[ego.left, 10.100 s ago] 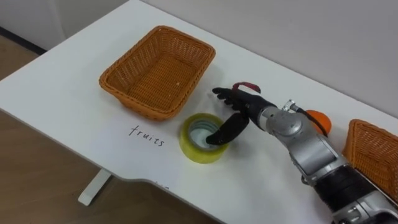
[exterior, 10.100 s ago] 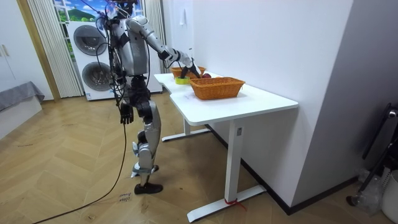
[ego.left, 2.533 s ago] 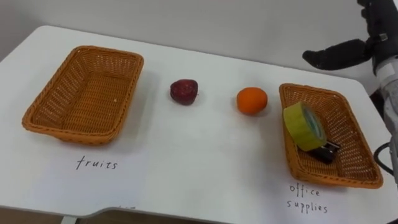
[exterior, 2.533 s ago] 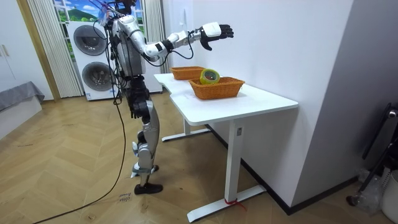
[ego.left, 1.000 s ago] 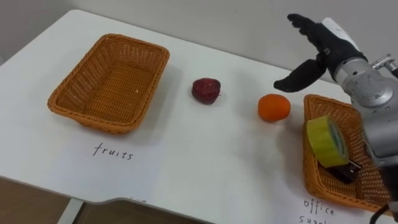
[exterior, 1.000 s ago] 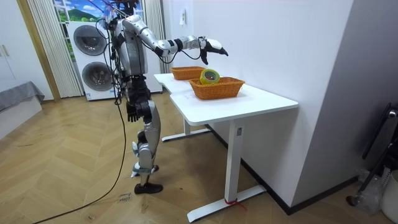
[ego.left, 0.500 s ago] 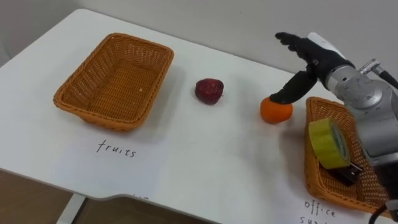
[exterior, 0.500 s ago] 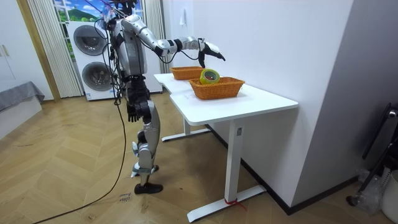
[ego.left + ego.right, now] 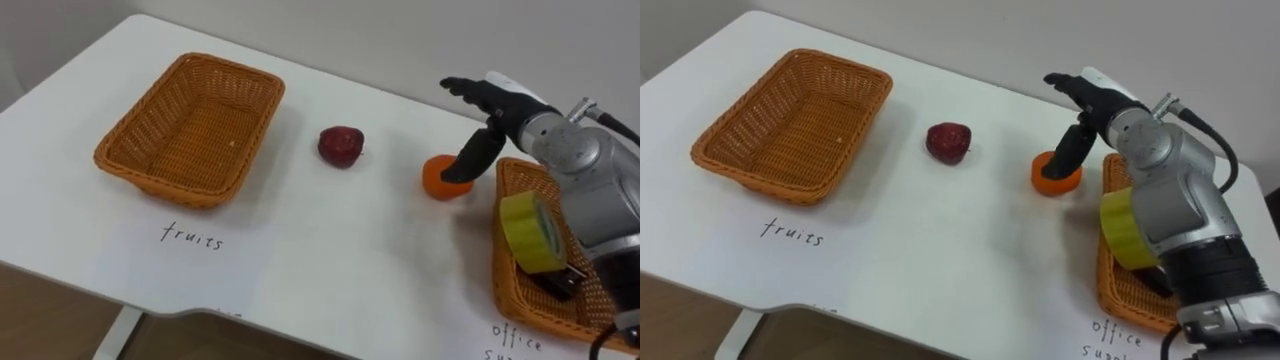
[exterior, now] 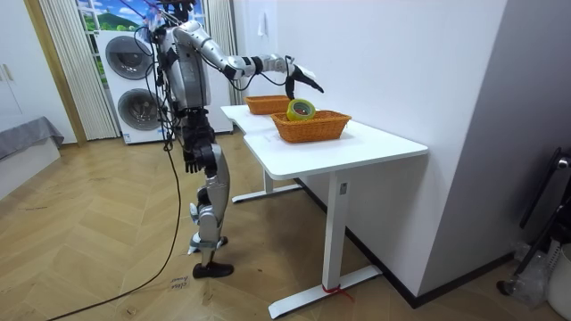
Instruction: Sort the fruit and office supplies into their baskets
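Note:
An orange [image 9: 438,180] lies on the white table [image 9: 300,250], just left of the right wicker basket [image 9: 500,270]. My right hand [image 9: 500,105] hovers over it, open with fingers spread and the thumb reaching down above the orange. A dark red apple [image 9: 341,145] sits alone mid-table. The left wicker basket [image 9: 160,182] holds nothing. In the right basket a yellow tape roll [image 9: 530,232] leans over a small black item [image 9: 562,280]. My left hand [image 10: 189,160] hangs beside my hip in the room view.
Handwritten labels mark the table in front of each basket. A white wall runs close behind the table's far edge. I stand at the table's near side, right arm stretched over it; washing machines [image 10: 134,80] are behind me.
My right hand has come down and leftward from above the right basket until its thumb is above the orange. Ten seconds ago the tape roll lay on the table; it now sits in the right basket.

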Available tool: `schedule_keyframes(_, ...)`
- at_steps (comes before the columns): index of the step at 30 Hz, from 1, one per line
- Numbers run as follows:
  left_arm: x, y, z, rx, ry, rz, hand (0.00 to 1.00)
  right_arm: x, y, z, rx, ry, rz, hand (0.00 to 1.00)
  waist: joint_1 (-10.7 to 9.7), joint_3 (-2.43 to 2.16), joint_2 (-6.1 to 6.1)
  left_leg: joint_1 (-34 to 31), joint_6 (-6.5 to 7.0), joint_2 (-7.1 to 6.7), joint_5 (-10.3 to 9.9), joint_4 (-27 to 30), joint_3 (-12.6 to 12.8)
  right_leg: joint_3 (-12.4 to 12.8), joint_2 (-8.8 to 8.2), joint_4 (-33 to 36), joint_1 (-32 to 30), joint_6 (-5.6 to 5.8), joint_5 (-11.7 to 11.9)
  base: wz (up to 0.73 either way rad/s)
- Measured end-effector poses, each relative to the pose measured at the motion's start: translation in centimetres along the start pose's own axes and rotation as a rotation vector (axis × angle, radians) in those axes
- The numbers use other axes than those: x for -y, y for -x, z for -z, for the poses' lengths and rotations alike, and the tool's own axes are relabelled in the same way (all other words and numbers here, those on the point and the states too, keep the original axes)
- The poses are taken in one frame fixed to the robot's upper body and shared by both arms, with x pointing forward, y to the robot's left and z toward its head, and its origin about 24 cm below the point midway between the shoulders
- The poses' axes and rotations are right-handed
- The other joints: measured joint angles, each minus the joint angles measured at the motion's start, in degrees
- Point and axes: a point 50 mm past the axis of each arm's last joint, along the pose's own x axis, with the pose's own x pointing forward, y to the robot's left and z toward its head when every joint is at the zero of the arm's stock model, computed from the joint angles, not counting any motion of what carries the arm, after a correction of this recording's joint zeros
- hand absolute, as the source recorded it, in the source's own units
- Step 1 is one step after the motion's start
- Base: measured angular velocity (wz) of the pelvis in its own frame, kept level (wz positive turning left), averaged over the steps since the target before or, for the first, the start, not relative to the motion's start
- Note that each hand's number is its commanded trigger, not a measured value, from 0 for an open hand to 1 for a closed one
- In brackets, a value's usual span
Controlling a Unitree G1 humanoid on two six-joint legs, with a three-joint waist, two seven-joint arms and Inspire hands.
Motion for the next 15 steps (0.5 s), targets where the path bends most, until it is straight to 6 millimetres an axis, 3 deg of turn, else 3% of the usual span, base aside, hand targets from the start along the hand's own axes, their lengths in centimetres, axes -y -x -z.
schedule_keyframes(6, -0.04, 0.00, -0.38, 0.008, 0.002, -0.013, 0.00, -0.06, -0.04, 0.29, -0.030, 0.043, -0.009, 0.00, 0.68, 0.14, -0.02, -0.23, 0.00, -0.04, 0.00, -0.08, -0.28, 0.04, 0.01, -0.04, -0.19, 0.00, 0.00, 0.01)
schedule_keyframes(15, 0.01, 0.00, -0.92, 0.022, 0.005, -0.007, 0.00, -0.15, -0.01, 0.58, -0.145, 0.264, 0.013, 0.00, 1.70, 0.16, -0.03, -0.16, 0.04, -0.62, 0.02, 0.34, -0.53, -0.27, -0.22, -0.13, -0.14, 0.00, 0.00, 0.00)
